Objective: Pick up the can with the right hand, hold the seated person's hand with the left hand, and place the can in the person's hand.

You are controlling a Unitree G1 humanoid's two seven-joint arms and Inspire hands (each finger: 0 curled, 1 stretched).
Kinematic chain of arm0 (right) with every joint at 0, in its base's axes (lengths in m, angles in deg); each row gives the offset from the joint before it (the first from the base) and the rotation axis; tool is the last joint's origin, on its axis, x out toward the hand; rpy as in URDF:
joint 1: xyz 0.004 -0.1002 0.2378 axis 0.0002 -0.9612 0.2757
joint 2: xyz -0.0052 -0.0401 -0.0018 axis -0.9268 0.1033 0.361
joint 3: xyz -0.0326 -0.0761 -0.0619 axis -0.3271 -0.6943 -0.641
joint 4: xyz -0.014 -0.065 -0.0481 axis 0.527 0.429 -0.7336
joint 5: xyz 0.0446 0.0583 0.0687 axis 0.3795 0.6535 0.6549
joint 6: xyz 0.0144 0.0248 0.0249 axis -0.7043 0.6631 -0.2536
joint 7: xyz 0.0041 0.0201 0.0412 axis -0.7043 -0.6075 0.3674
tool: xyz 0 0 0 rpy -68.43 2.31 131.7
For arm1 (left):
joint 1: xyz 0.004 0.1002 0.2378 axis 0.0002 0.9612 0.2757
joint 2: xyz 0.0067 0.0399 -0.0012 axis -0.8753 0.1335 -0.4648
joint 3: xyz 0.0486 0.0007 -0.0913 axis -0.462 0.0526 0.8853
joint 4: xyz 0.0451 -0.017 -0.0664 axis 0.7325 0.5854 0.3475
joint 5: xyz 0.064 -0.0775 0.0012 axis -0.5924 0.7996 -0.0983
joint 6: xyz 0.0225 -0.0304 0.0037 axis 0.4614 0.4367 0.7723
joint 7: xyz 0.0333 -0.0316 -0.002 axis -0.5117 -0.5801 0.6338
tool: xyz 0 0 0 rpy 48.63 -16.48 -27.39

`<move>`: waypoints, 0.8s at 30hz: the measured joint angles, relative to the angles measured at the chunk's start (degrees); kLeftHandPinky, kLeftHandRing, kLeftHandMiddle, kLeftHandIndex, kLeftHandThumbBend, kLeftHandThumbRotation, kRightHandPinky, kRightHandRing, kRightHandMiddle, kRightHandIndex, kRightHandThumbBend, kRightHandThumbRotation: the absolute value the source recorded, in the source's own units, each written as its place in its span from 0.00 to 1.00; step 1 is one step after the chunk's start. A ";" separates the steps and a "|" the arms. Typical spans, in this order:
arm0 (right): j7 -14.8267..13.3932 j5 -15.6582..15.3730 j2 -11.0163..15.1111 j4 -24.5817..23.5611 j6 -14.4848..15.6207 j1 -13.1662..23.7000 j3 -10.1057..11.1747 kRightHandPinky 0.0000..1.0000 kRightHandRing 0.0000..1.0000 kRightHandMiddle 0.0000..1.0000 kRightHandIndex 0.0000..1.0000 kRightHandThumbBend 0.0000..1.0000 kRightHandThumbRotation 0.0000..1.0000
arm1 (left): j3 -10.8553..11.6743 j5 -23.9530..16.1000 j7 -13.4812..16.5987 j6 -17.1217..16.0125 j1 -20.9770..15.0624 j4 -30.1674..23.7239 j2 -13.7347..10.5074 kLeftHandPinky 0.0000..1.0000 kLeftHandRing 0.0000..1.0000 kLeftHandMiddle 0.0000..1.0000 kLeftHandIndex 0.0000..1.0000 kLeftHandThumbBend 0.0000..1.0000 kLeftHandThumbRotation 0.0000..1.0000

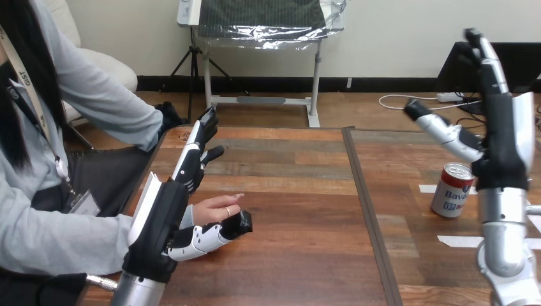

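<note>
A red and white can [452, 190] stands upright on the table at the right, just left of my right wrist. My right hand [504, 137] is raised above and beside the can, its fingers straight up and its thumb stretched out to the left, holding nothing. The person's hand [215, 208] rests on the table at the left, fingers pointing right. My left hand [167, 213] is open in the air above it. Its straight fingers [194, 150] point up and away and its thumb [214, 234] stretches out to the right, with nothing curled round the person's hand.
A dark seam [365, 204] runs front to back between two tabletops. White tape strips [460, 241] lie on the table near the can. The person sits at the table's left edge, a grey-sleeved arm reaching in.
</note>
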 measured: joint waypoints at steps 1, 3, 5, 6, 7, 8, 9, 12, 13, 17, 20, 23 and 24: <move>-0.17 0.01 0.23 0.41 0.27 0.23 0.01 0.97 0.91 0.89 0.94 1.00 0.56 | 0.00 0.00 0.00 0.00 0.00 0.00 0.00 0.88 0.97 1.00 1.00 1.00 0.67; -0.46 0.02 0.70 1.16 0.95 0.71 0.02 0.98 0.92 0.89 0.94 1.00 0.56 | 0.02 -0.02 0.01 0.00 0.00 -0.01 0.00 0.88 0.97 1.00 1.00 1.00 0.67; -0.64 0.02 1.17 2.01 1.51 1.17 0.02 0.99 0.92 0.89 0.95 1.00 0.56 | 0.03 -0.02 0.01 0.00 0.01 -0.02 0.01 0.87 0.97 1.00 1.00 1.00 0.67; -0.72 0.02 1.39 2.43 1.81 1.41 0.02 0.99 0.92 0.89 0.95 1.00 0.55 | 0.03 -0.02 0.00 0.00 0.02 -0.02 0.00 0.87 0.97 1.00 1.00 1.00 0.67; -0.83 0.02 1.54 2.91 2.04 1.67 0.02 0.99 0.92 0.89 0.95 1.00 0.55 | 0.04 -0.01 0.00 0.00 0.03 -0.02 0.00 0.87 0.97 1.00 1.00 1.00 0.67; -0.96 0.03 1.69 3.30 2.32 1.87 0.04 0.99 0.92 0.89 0.95 1.00 0.55 | 0.04 -0.01 0.00 0.00 0.03 -0.02 0.00 0.87 0.97 1.00 1.00 1.00 0.67; -1.16 0.04 1.83 3.70 2.71 2.08 0.06 0.99 0.92 0.89 0.96 1.00 0.55 | 0.04 -0.01 0.00 0.00 0.03 -0.02 0.00 0.87 0.97 1.00 1.00 1.00 0.67; -1.69 -0.01 2.06 4.83 3.69 2.62 0.04 0.96 0.92 0.89 0.95 1.00 0.55 | 0.04 -0.01 0.00 -0.01 0.03 -0.02 0.00 0.87 0.97 1.00 0.99 1.00 0.66; -1.84 -0.01 2.12 5.27 4.13 2.84 0.04 0.96 0.92 0.89 0.95 1.00 0.55 | 0.04 -0.02 -0.01 -0.01 0.03 -0.02 0.00 0.87 0.97 1.00 0.99 1.00 0.66; -2.11 0.00 2.40 7.04 6.08 3.68 0.00 0.94 0.92 0.89 0.96 1.00 0.56 | 0.04 -0.02 -0.01 -0.04 0.04 -0.02 0.02 0.87 0.97 1.00 0.99 1.00 0.65; -2.09 0.00 2.65 8.11 7.34 4.07 -0.09 0.94 0.93 0.90 0.96 1.00 0.56 | 0.04 -0.03 -0.01 -0.04 0.05 -0.03 0.02 0.87 0.97 1.00 0.99 1.00 0.65; -2.00 0.07 2.80 9.01 8.28 4.27 -0.12 0.94 0.94 0.90 0.96 1.00 0.55 | 0.06 -0.02 0.00 -0.04 0.10 -0.04 0.01 0.87 0.97 1.00 0.99 1.00 0.64; -1.88 0.17 2.82 9.43 8.56 4.37 -0.12 0.94 0.94 0.90 0.96 1.00 0.55 | 0.07 -0.02 0.00 -0.04 0.11 -0.04 0.01 0.87 0.97 1.00 0.99 1.00 0.64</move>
